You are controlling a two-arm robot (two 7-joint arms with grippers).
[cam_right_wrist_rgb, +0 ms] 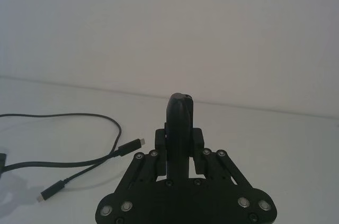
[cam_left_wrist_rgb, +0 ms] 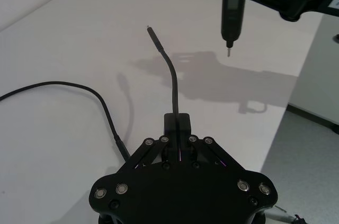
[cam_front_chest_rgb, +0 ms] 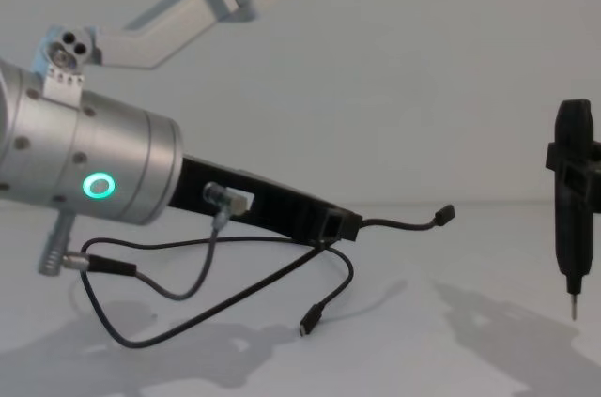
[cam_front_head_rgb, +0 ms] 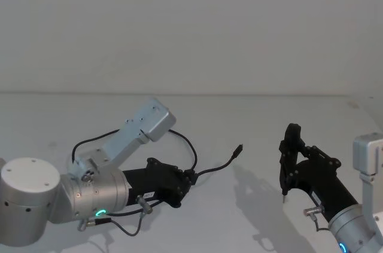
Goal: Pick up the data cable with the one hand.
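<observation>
Data cable (cam_left_wrist_rgb: 174,83): thin, black, floppy, with a small dark plug with a metal tip on each end. It's up off the table (cam_front_head_rgb: 251,223) at near left-centre, pinched in the left gripper (cam_front_chest_rgb: 346,225).

Hard to read:
- Head view: a long run of the cable loops round the far side of the left arm and is partly covered by it.
- Chest view: the cable sags beside the arm's own grey lead (cam_front_chest_rgb: 103,265) with the silver plug. The two cross and are easy to mix up there.
- The lower plug dangles close to the table. Can't tell if it touches.

Cable vs gripper: a short stretch comes straight out between the fingertips, curves off to the right and ends in a plug hanging in the air. The rest drops below and behind the gripper in a slack loop, with the second plug low under the fingertips.

Left gripper: clamped on the cable near that free end, low over the table, green ring lit on the wrist.

Right gripper (cam_right_wrist_rgb: 180,138): far right, well apart from the cable, clenched round a black pen-shaped tool (cam_front_chest_rgb: 573,200), needle tip pointing down above the table.
</observation>
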